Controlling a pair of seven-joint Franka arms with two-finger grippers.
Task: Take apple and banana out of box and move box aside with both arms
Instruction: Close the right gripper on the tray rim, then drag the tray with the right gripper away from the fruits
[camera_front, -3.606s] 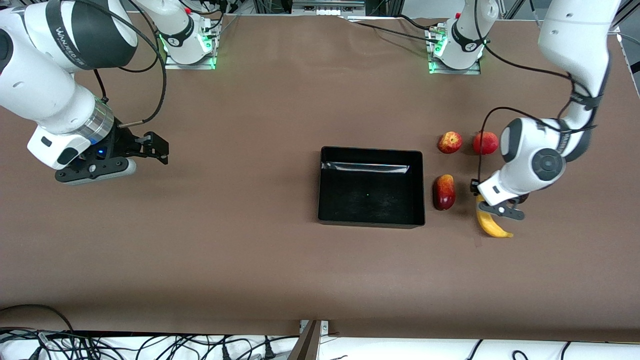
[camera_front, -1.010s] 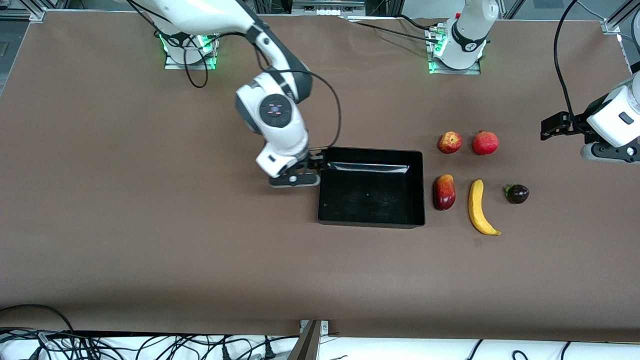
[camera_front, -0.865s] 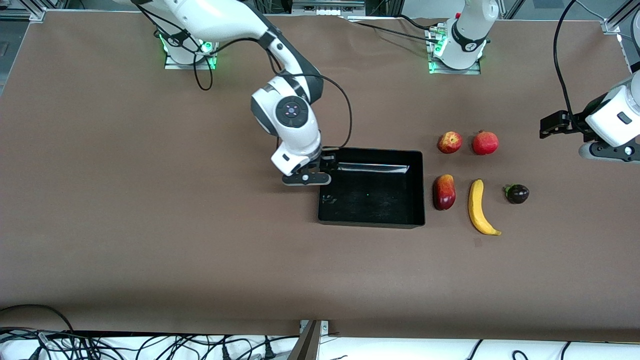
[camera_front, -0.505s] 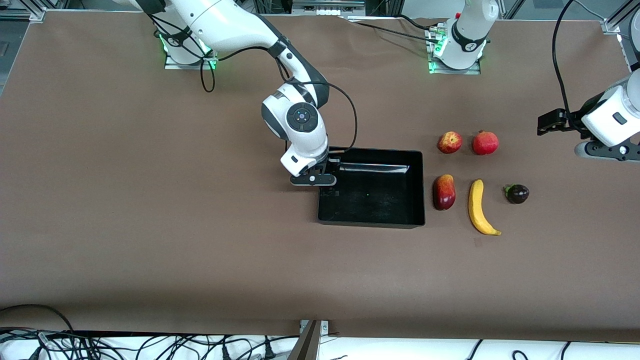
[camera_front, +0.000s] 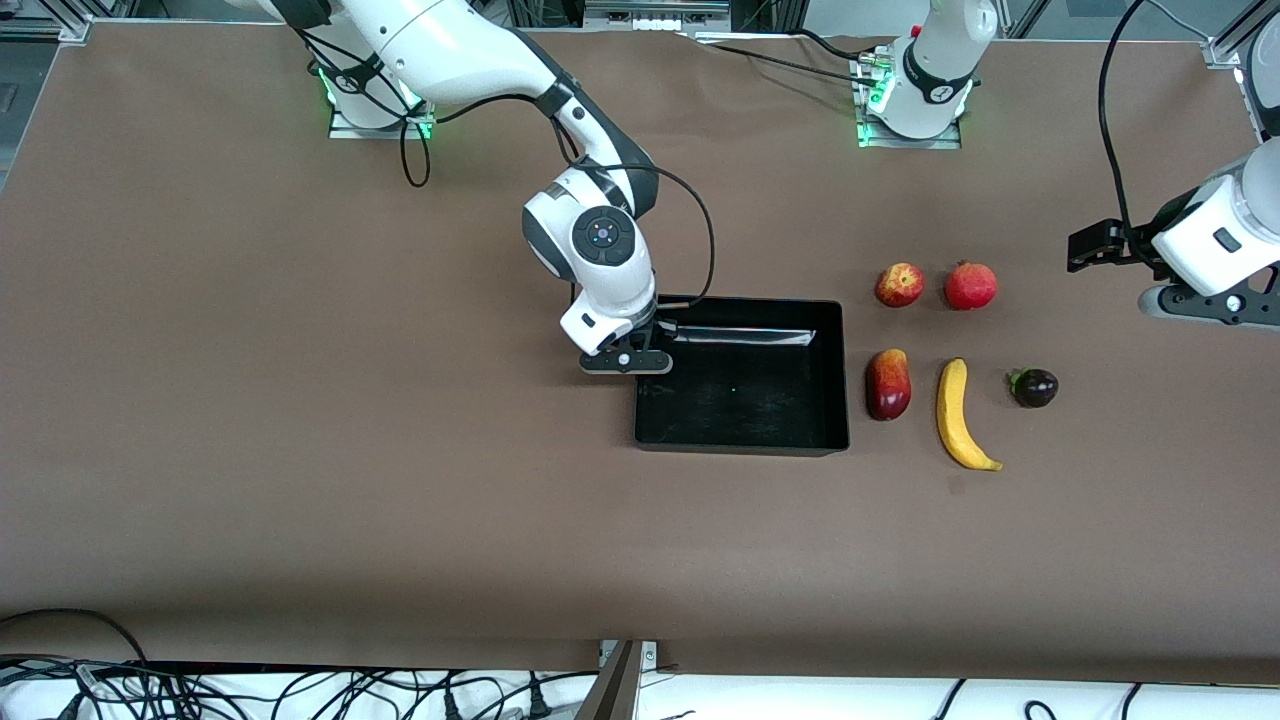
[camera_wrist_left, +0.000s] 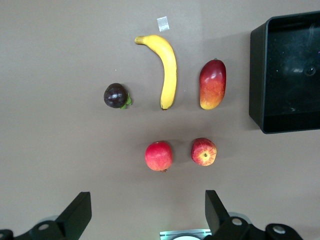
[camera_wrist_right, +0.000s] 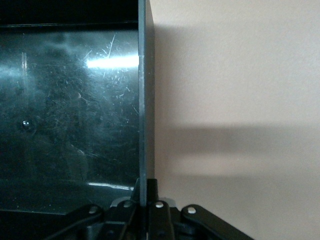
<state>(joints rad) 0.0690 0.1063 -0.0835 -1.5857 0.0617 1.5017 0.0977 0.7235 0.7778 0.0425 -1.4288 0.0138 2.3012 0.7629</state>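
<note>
Right gripper clamped on the box wall to drag it aside, box emptied, apple and banana on table toward left arm's end; left gripper spread wide, waiting above table

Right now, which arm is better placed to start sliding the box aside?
The right. The right gripper is already shut on the box wall at the right arm's end. The left gripper hangs open over bare table past the fruit, not touching the box.
</note>
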